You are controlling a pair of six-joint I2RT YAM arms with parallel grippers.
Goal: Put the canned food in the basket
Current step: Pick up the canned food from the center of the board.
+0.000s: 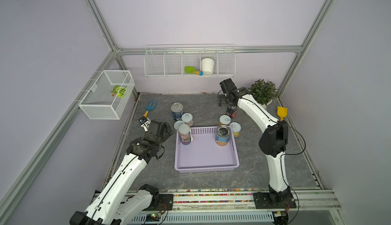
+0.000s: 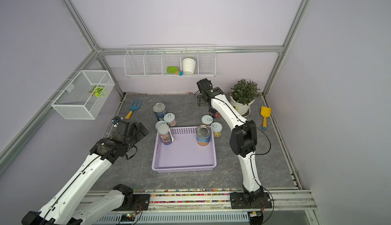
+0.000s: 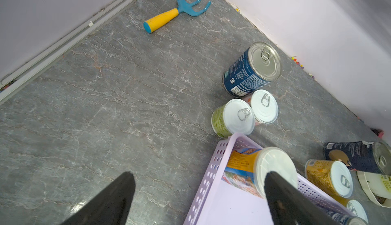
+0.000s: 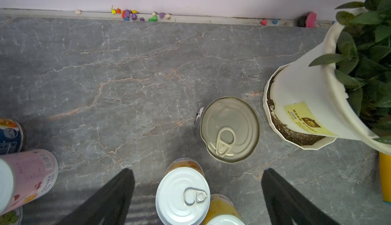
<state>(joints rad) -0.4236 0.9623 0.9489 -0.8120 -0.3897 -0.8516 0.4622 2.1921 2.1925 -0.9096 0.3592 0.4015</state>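
Lavender basket (image 1: 206,167) holds two: the tall can (image 1: 184,134) at its 11 o'clock corner, the blue can (image 1: 222,136) at 1 o'clock. Six more stand on the counter (image 1: 264,171) beyond. Both grippers gape wide and empty. The left gripper (image 3: 198,174) sits beside the tall can at 9 o'clock, and the right gripper (image 4: 197,170) hangs just above the dark can (image 1: 232,113).

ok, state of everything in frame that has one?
left tool: open, empty
right tool: open, empty
basket: on table, two cans inside
lidded can: upright, in basket
bean can: upright, in basket
dark can: upright, on table
other five cans: upright, on table, outside basket
rake: lying flat
yellow shovel: lying flat
potted plant: upright
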